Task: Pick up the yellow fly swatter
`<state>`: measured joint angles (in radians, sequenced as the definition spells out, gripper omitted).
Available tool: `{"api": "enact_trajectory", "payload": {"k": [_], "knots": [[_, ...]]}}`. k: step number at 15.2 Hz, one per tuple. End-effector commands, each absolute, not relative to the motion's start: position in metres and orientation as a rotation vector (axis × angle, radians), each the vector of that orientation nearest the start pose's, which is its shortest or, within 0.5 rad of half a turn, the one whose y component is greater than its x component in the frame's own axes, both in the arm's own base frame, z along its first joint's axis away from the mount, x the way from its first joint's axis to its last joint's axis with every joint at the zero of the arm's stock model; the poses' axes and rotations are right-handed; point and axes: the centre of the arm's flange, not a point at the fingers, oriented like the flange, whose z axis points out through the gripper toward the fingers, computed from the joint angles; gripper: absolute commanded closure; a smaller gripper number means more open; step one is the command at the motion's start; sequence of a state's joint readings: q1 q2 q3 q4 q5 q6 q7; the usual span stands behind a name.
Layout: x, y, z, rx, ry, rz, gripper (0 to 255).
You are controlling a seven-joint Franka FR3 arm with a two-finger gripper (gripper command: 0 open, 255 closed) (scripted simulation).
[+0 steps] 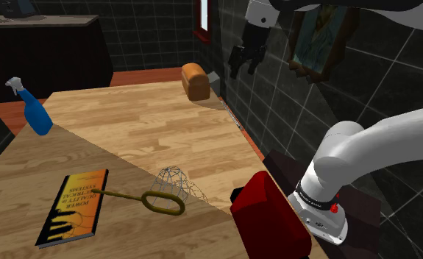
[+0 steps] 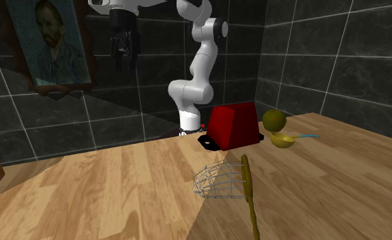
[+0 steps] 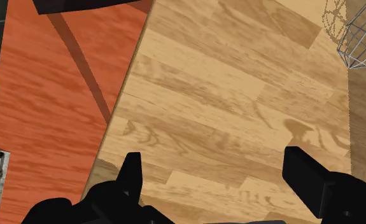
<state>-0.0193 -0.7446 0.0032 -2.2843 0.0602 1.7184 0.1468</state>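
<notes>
The fly swatter [image 1: 160, 201] lies on the wooden table [image 1: 129, 125], near its front. It has an olive-yellow handle with a loop and a grey wire-mesh head [image 1: 174, 179]. The thin end of the handle rests on a book [image 1: 73, 207]. In the second exterior view the handle [image 2: 247, 194] runs toward the camera from the mesh head [image 2: 218, 181]. My gripper [image 1: 246, 60] hangs high above the table's far side by the tiled wall, well away from the swatter, also visible as the gripper [image 2: 123, 49]. In the wrist view the gripper [image 3: 219, 181] is open and empty, with the mesh head [image 3: 356, 32] far ahead.
A blue spray bottle [image 1: 33, 110] stands at the shoulder view's left edge of the table, a bread loaf [image 1: 196, 79] at the far end. A red box [image 1: 265, 215] sits by the arm's base. An olive ball [image 2: 274, 121] and a yellow bowl [image 2: 283, 140] lie beyond it. A portrait [image 2: 51, 44] hangs on the wall.
</notes>
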Motion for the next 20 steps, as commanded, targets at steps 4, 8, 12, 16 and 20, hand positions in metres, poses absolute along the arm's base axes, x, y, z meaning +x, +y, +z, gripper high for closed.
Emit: {"api": "enact_trajectory", "payload": {"k": [4,8,12,16,20], "knots": [[0.351,0.032,0.611,-3.055,0.181,-0.245,0],[0.372,0.076,0.590,-3.059,0.081,-0.213,0],[0.390,0.121,0.569,-3.060,-0.019,-0.182,0],[0.404,0.167,0.547,-3.057,-0.118,-0.150,0],[0.415,0.214,0.525,-3.051,-0.217,-0.118,0]]}}
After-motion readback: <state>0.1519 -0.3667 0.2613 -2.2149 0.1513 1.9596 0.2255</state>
